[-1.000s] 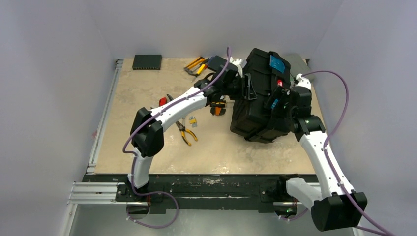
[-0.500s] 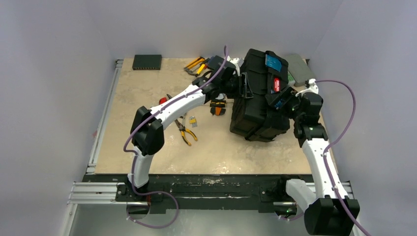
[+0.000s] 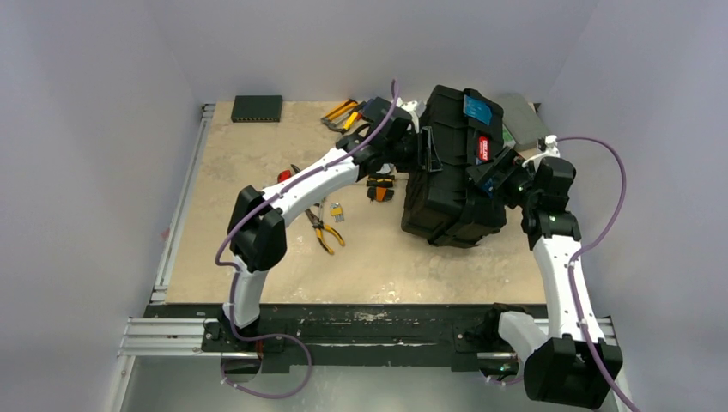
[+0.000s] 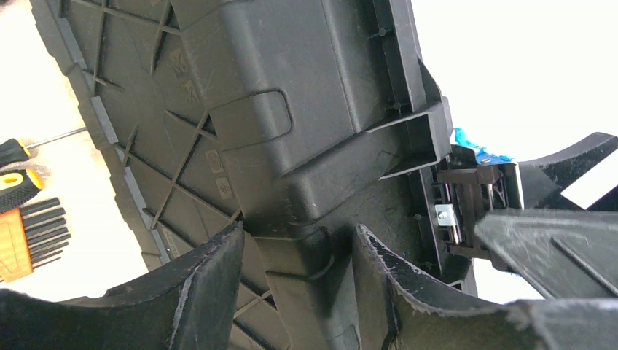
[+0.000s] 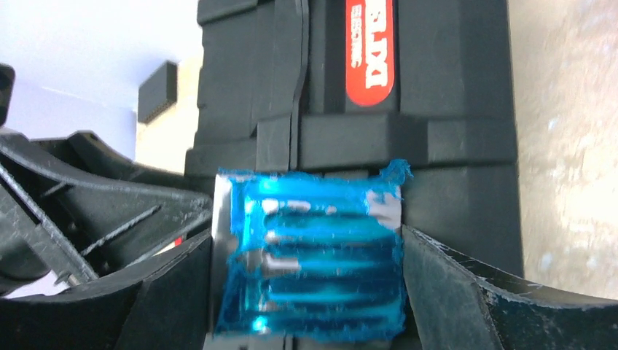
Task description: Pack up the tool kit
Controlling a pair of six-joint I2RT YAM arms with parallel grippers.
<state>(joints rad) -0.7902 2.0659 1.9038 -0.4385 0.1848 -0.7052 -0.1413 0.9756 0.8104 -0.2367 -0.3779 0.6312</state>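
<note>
Packing is not finished — the toolbox (image 3: 451, 184) stands tilted on the tabletop (image 3: 249, 163), pliers (image 3: 324, 230) still outside. Left jaws pinch its rib; right jaws flank a blue latch (image 5: 310, 255) — grip I cannot tell.

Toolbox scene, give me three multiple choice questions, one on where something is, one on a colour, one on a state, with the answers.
1. Where does the flat black box lie?
A) the far left corner of the table
B) its near right corner
C) its near left corner

2. What colour is the latch that the right gripper straddles?
A) red
B) blue
C) yellow

3. What is the left gripper doing?
A) hanging free over the table
B) straddling a rib of the toolbox
C) resting shut on the table

Answers:
1 A, the top view shows it at that corner.
2 B, the right wrist view shows it bright blue.
3 B, the left wrist view shows a finger on each side of the rib.
</note>
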